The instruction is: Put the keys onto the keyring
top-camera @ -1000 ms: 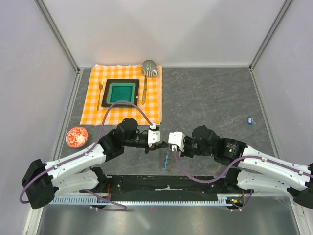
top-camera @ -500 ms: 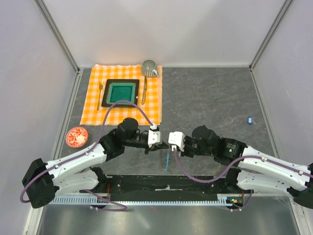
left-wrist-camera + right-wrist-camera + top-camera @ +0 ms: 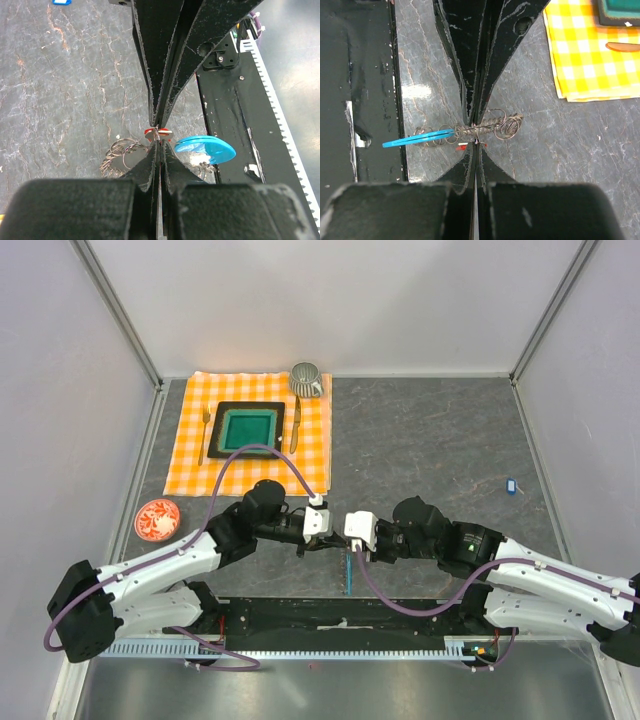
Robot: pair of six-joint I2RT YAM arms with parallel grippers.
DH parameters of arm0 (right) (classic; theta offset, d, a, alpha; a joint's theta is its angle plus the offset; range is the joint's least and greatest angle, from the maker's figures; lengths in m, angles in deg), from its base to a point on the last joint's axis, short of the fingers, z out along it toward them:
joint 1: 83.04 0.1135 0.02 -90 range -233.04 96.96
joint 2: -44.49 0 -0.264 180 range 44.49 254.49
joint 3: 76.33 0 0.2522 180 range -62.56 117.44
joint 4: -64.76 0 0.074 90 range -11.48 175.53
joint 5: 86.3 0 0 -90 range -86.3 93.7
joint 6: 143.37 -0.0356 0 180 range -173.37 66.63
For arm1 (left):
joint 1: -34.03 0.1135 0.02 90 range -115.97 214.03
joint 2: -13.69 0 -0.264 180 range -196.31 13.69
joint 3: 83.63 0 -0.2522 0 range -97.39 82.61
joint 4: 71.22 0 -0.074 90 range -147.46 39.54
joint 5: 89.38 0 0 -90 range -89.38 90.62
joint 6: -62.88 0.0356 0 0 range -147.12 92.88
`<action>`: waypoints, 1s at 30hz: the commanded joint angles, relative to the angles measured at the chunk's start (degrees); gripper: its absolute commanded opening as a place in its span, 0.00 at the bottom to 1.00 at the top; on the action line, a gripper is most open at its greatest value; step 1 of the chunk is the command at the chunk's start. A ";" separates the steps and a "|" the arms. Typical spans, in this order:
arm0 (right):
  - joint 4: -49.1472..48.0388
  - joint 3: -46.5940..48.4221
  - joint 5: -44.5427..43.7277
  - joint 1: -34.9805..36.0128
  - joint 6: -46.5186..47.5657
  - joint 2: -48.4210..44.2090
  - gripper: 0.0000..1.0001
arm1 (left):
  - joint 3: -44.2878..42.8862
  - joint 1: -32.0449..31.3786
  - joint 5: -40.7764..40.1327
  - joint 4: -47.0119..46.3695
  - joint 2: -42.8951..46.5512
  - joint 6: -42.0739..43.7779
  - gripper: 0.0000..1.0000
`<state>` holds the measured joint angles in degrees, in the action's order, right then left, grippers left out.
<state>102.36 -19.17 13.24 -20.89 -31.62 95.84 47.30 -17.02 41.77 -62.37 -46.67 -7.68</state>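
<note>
**Keyring** [image 3: 496,125]: thin dark wire coil, held up off the counter [image 3: 430,440], front-centre btw. the two arms, just ahead of the black base plate [image 3: 330,615].
- Coil runs crosswise thru the spot where both sets of tips meet, w/ loops bunched either side.
- Light-blue strip [image 3: 205,149] is attached to the coil and hangs toward the near edge in top view.

**Red key** [image 3: 149,132]: tiny, red tag, at that same meeting spot, just beside the coil. Whether it is threaded on: can't tell.

**Blue key** [image 3: 510,484]: lies alone on the counter, far R side, well apart from both arms.

**L jaws**: pressed together, no gap seen. Appear to pinch the keyring coil.

**R jaws**: pressed together, tip-to-tip w/ L jaws. Red key sits at their tips and appears pinched there.

**Misc.**
- Orange-check cloth [image 3: 190,472] lies at back L of the counter.
- A black-rimmed green square dish [image 3: 248,430] sits on the cloth.
- Fork [image 3: 205,435] is to the dish's L, and a second utensil [image 3: 296,425] to its R.
- Ribbed metal cup [image 3: 306,378] is at the cloth's back R corner.
- Red-patterned saucer [image 3: 157,519] is on the counter at the L edge, near the L arm.
</note>
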 commanded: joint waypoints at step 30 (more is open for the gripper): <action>-4.06 1.78 -1.98 0.52 -0.22 0.85 0.00 | -5.38 -0.11 -2.56 3.41 -1.34 -0.46 0.02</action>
<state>101.86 -19.56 12.30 -20.74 -31.07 96.02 44.91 -16.98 40.68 -59.13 -48.09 -8.42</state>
